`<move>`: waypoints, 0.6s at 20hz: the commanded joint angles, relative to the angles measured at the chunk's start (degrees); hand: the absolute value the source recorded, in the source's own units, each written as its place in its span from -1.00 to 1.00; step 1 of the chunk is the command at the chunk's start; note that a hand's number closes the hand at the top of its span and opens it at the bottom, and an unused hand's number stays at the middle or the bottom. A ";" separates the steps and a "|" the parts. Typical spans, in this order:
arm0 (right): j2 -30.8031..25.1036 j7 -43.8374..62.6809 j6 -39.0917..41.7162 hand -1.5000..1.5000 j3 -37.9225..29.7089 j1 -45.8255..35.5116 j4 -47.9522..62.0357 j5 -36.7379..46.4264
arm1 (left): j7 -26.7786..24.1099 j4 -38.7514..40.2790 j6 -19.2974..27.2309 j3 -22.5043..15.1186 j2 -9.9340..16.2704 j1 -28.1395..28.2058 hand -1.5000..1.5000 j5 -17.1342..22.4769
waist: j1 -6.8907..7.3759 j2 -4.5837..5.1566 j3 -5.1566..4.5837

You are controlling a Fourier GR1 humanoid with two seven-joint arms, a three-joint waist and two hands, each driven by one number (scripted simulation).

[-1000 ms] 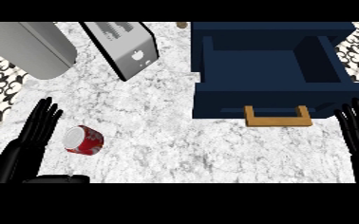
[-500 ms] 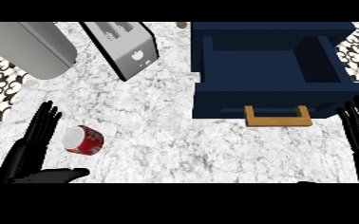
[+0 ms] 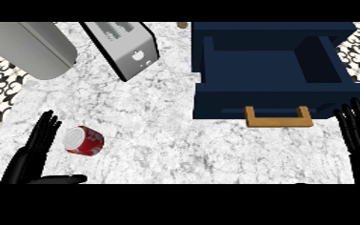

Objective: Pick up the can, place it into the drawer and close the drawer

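Both hands open: left hand (image 3: 34, 148) fingers straight beside the upright can (image 3: 84, 140). Wrap across its side, then lift toward the open drawer (image 3: 271, 66).

Toaster (image 3: 126, 47) beside grey rounded appliance (image 3: 35, 47) on marble counter (image 3: 183, 138)

Red can (image 3: 85, 141) with silver top, navy drawer (image 3: 271, 71) with tan handle (image 3: 278, 117), white-grey marbled counter (image 3: 162, 138), black hands.

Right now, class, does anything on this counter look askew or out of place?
Yes. The red can stands upright on the counter, beside the open left hand, but the toaster sits at an angle. The blue drawer stands open.
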 commanded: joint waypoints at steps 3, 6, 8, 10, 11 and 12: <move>2.30 3.40 -0.93 -1.00 2.17 2.37 -5.35 1.85 | -0.64 5.80 -0.09 0.97 1.16 -3.52 -1.00 0.33 | -0.10 -0.02 0.00; -0.24 1.12 0.43 -1.00 -1.87 -0.01 -2.18 -1.50 | -10.89 10.57 1.76 -1.67 -1.82 0.30 -1.00 -4.67 | -0.03 -0.01 -0.01; 0.76 3.62 -2.01 -1.00 -0.54 -2.99 -0.86 0.56 | -13.45 16.96 -0.48 1.97 2.49 -2.35 -1.00 -2.72 | 0.04 0.02 -0.02; 2.53 2.41 -4.11 -1.00 5.30 2.61 -5.23 2.87 | -10.88 16.83 -0.06 1.94 2.57 -4.26 -1.00 -1.80 | -0.08 -0.01 -0.01; 0.58 1.47 -0.87 -1.00 -0.11 -0.88 -1.16 0.77 | -12.68 18.08 -2.40 2.10 2.99 -1.75 -1.00 -1.19 | 0.03 0.00 0.00; 2.33 -1.53 -1.18 -1.00 2.28 0.62 -0.01 3.85 | -10.24 18.57 -2.77 3.93 5.24 -4.18 -1.00 0.23 | -0.01 0.00 0.00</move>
